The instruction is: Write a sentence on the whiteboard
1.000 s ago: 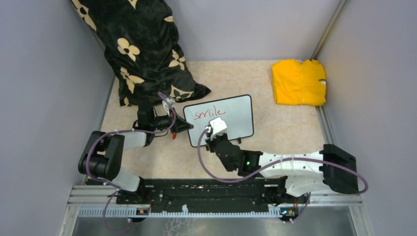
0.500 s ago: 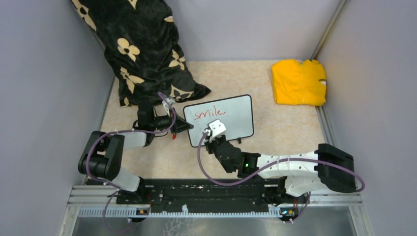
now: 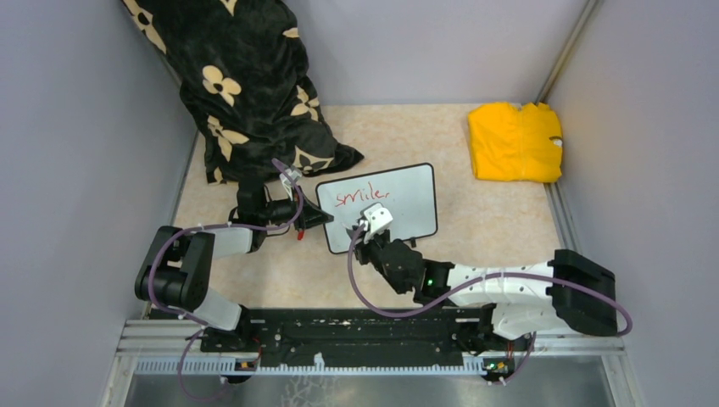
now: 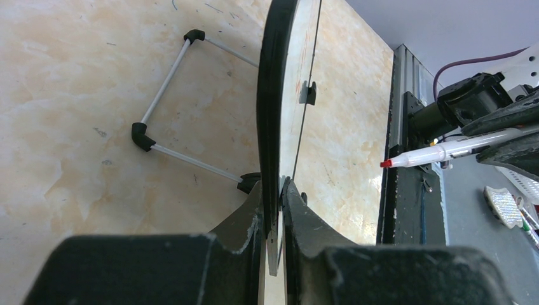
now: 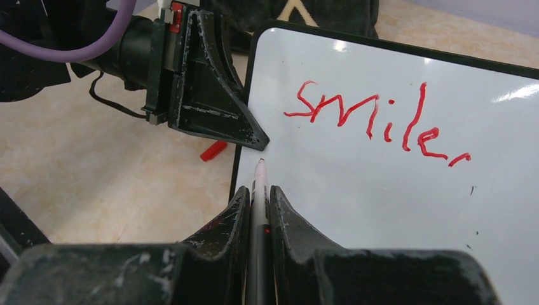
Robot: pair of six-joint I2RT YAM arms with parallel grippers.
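The whiteboard (image 3: 407, 199) stands tilted on the tabletop, black-framed, also seen in the right wrist view (image 5: 394, 184) and edge-on in the left wrist view (image 4: 274, 95). The sentence (image 3: 362, 197) is one red word, "smile," (image 5: 375, 121). My left gripper (image 3: 318, 217) is shut on the board's left edge (image 4: 274, 203). My right gripper (image 3: 366, 227) is shut on a red marker (image 5: 259, 190). The marker's tip sits at the board's lower left, below the "s". In the left wrist view the marker (image 4: 438, 152) points at the board's face with a small gap.
A black floral pillow (image 3: 246, 85) lies at the back left, close behind the left gripper. A yellow folded cloth (image 3: 515, 142) lies at the back right. The red marker cap (image 5: 213, 150) lies on the table left of the board. Grey walls enclose the table.
My right gripper has barely moved with the marker, still at the board's lower left. The left gripper and board have not moved.
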